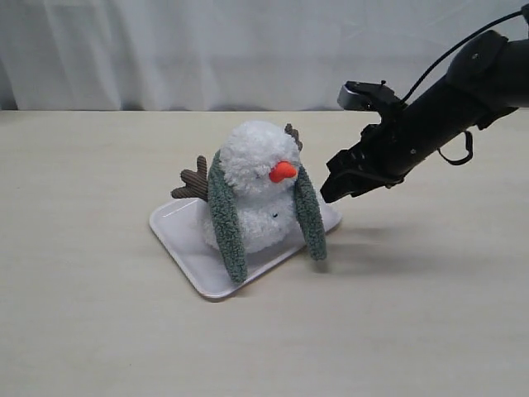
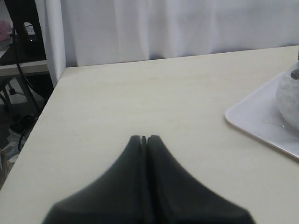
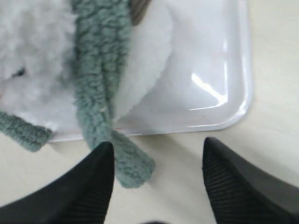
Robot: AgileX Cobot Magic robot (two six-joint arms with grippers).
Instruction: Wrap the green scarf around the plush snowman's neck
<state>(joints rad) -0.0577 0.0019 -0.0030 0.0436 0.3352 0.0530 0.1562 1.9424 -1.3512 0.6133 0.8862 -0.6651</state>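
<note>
The plush snowman [image 1: 252, 161] sits on a white tray [image 1: 178, 227], with its orange nose toward the right front. The green scarf [image 1: 226, 217] lies behind the snowman's neck. Its two ends hang down the front, one on each side, and the right end [image 1: 311, 219] reaches the table. My right gripper [image 1: 331, 192] hovers open just right of that end. In the right wrist view the scarf [image 3: 100, 84] end lies on the table by one finger of my right gripper [image 3: 158, 143], with nothing gripped. My left gripper [image 2: 144, 138] is shut and empty, far from the snowman [image 2: 287, 100].
The tray [image 3: 210, 70] has a raised glossy rim and sits at an angle on the pale wooden table. A brown twig arm [image 1: 194, 180] sticks out at the snowman's left. A white curtain runs along the back. The table edge [image 2: 46, 100] shows in the left wrist view.
</note>
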